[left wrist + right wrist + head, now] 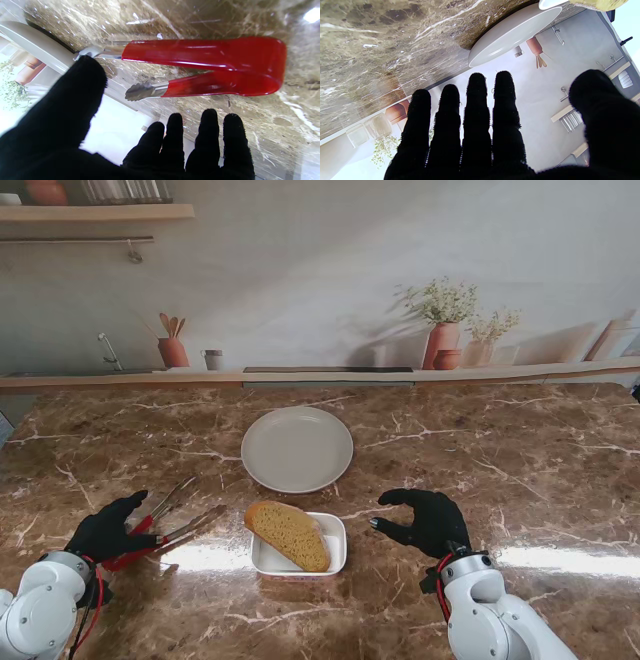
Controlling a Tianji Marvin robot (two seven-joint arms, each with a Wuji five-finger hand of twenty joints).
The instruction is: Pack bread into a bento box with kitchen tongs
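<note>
The bread (290,534), 1 thick slice, is already seen lying tilted across the white bento box (338,544) near the table's middle, 1 end propped on the rim. It is judged light, soft and crumbly, so gentle pressure across its crust is advised. The tongs (165,532) lie flat on the left; their red handles look slick and springy. The left hand (106,530) hovers spread over them, nothing gripped. The right hand (424,520) is held open, empty.
</note>
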